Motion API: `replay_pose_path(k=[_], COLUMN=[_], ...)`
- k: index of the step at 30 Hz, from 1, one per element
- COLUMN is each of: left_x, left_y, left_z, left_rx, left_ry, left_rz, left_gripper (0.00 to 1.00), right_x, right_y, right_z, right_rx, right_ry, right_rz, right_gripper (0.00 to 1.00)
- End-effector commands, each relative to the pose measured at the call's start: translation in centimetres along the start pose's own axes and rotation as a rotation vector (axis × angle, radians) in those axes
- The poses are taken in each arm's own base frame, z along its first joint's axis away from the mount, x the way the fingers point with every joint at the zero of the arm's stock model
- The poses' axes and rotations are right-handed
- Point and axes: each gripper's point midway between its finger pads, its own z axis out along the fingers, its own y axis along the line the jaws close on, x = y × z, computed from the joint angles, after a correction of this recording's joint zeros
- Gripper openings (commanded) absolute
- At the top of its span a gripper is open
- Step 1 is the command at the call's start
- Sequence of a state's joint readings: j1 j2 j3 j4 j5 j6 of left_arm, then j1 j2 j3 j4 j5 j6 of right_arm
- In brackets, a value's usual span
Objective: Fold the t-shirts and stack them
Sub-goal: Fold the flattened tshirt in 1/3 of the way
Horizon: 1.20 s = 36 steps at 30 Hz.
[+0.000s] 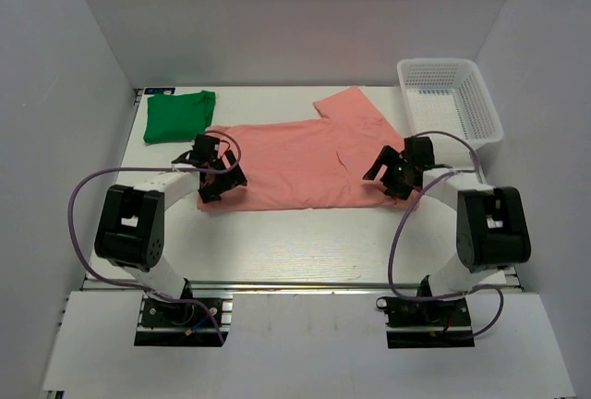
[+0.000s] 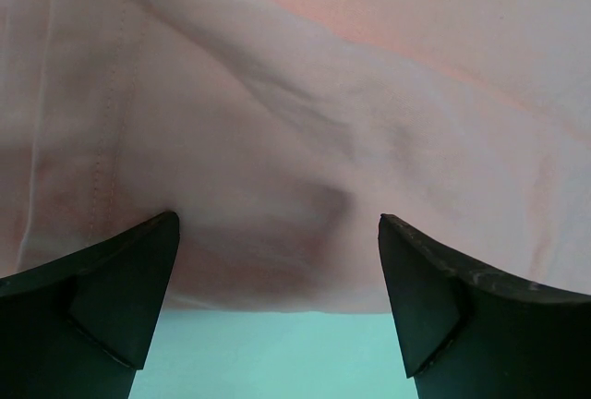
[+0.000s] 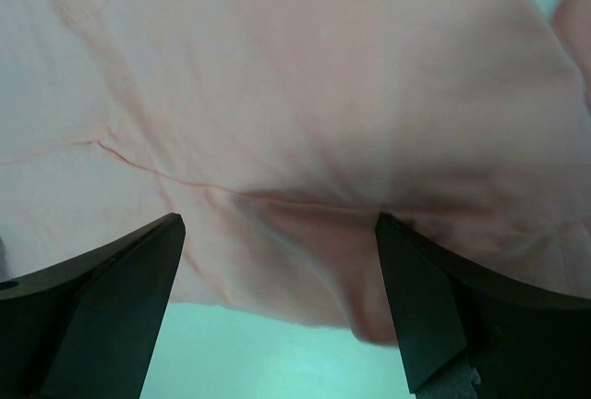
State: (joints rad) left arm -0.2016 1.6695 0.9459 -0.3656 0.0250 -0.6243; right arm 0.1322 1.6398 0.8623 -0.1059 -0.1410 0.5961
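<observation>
The salmon-pink t-shirt (image 1: 309, 159) lies spread on the white table, one sleeve pointing to the back. The bright green t-shirt (image 1: 178, 114) lies folded at the back left. My left gripper (image 1: 222, 180) is open at the pink shirt's left near edge; in the left wrist view its fingers (image 2: 120, 279) stand wide apart over the cloth (image 2: 305, 94). My right gripper (image 1: 392, 177) is open at the shirt's right near corner; in the right wrist view its fingers (image 3: 434, 297) straddle the cloth's (image 3: 305, 94) edge.
A white plastic mesh basket (image 1: 450, 99) stands at the back right. White walls enclose the table (image 1: 305, 242) on three sides. Purple cables loop from both arms.
</observation>
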Motion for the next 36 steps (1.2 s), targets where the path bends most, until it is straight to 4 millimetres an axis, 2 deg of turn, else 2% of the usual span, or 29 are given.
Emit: replay_pose_path(k=[1, 2, 4, 5, 7, 8, 9, 10, 12, 13, 14, 15, 16, 17, 19, 20, 23, 24, 25, 26, 28, 29, 30, 31, 32, 33, 34, 35, 36], left_x=[7.4, 9.1, 10.6, 12.0, 13.3, 13.9, 13.9, 13.9, 14.0, 12.5, 11.6, 9.5, 8.7, 6.7, 2.9, 0.9, -2.6, -3.5, -4.3, -5.2, -6.5, -7.2, -7.9, -8.6, -9.3, -9.2, -10.6, -10.9, -11.4], left_y=[6.7, 7.8, 7.9, 8.2, 9.1, 9.4, 9.4, 9.5, 8.9, 7.8, 7.2, 6.2, 5.6, 5.3, 4.6, 5.0, 4.7, 4.7, 4.8, 5.2, 5.2, 5.7, 5.6, 6.2, 6.4, 6.4, 6.2, 6.6, 6.8], left_z=[-1.6, -2.2, -3.0, -3.8, -4.8, -5.6, -6.4, -7.0, -8.2, -9.0, -9.5, -10.5, -10.8, -11.5, -13.1, -13.7, -14.3, -14.2, -13.5, -13.1, -12.3, -10.9, -10.4, -9.8, -9.3, -7.7, -7.2, -5.9, -5.2], left_rx=[-0.196, -0.220, -0.197, -0.186, -0.207, -0.224, -0.215, -0.226, -0.188, -0.136, -0.107, -0.075, -0.061, -0.061, -0.077, -0.112, -0.155, -0.169, -0.206, -0.237, -0.278, -0.308, -0.323, -0.339, -0.351, -0.356, -0.342, -0.350, -0.349], left_ry=[0.192, 0.227, 0.258, 0.289, 0.312, 0.335, 0.323, 0.315, 0.309, 0.238, 0.200, 0.112, 0.093, 0.005, -0.129, -0.203, -0.302, -0.324, -0.327, -0.340, -0.358, -0.359, -0.371, -0.371, -0.381, -0.357, -0.391, -0.374, -0.368], left_rz=[-0.004, -0.004, -0.001, -0.006, -0.030, -0.031, -0.030, -0.050, -0.054, -0.062, -0.061, -0.055, -0.054, -0.036, -0.038, -0.040, -0.058, -0.061, -0.061, -0.071, -0.082, -0.091, -0.092, -0.111, -0.120, -0.115, -0.126, -0.134, -0.135], left_gripper=[1.00, 1.00, 1.00, 1.00, 1.00, 1.00, 1.00, 1.00, 1.00, 1.00, 1.00, 1.00, 1.00, 1.00, 1.00, 1.00, 1.00, 1.00, 1.00, 1.00, 1.00, 1.00, 1.00, 0.96, 0.96, 0.96, 0.95, 0.95, 0.94], right_x=[6.9, 10.2, 11.1, 13.6, 14.0, 15.4, 14.8, 15.2, 14.2, 13.7, 11.8, 10.1, 9.8, 7.8, 5.3, 4.1, 0.9, 0.3, -1.5, -2.0, -3.8, -4.6, -5.3, -5.7, -6.8, -8.2, -8.0, -10.2, -10.8], right_y=[-3.6, -5.6, -5.7, -7.1, -6.9, -7.5, -6.7, -6.9, -6.4, -6.3, -5.1, -4.0, -3.8, -2.5, 0.3, 1.5, 3.1, 3.5, 4.6, 5.1, 6.7, 7.0, 7.6, 7.5, 8.2, 9.2, 8.5, 10.2, 10.0], right_z=[-3.0, -3.5, -4.7, -5.6, -6.8, -7.2, -8.0, -8.5, -9.7, -10.0, -10.7, -11.4, -11.5, -12.3, -13.2, -13.5, -13.8, -13.8, -14.1, -13.1, -13.0, -11.4, -11.1, -9.2, -8.3, -8.4, -6.0, -6.6, -6.2], right_rx=[0.111, 0.152, 0.140, 0.166, 0.147, 0.151, 0.107, 0.114, 0.097, 0.097, 0.065, 0.040, 0.029, -0.005, -0.094, -0.107, -0.080, -0.079, -0.092, -0.091, -0.119, -0.113, -0.125, -0.105, -0.108, -0.119, -0.091, -0.109, -0.090], right_ry=[0.140, 0.201, 0.182, 0.218, 0.196, 0.228, 0.181, 0.190, 0.149, 0.128, 0.080, 0.023, 0.007, -0.045, -0.104, -0.120, -0.187, -0.201, -0.260, -0.241, -0.280, -0.267, -0.277, -0.242, -0.243, -0.263, -0.213, -0.258, -0.261], right_rz=[0.132, 0.162, 0.185, 0.199, 0.203, 0.212, 0.190, 0.183, 0.118, 0.097, 0.033, 0.003, -0.022, -0.093, -0.188, -0.234, -0.315, -0.335, -0.343, -0.350, -0.361, -0.359, -0.366, -0.358, -0.363, -0.359, -0.367, -0.383, -0.386], right_gripper=[0.90, 0.90, 0.90, 0.90, 0.90, 0.90, 0.90, 0.90, 0.90, 0.90, 0.90, 0.90, 0.90, 0.90, 0.90, 0.90, 0.90, 0.90, 0.90, 0.90, 0.90, 0.90, 0.90, 0.90, 0.90, 0.90, 0.90, 0.90, 0.90])
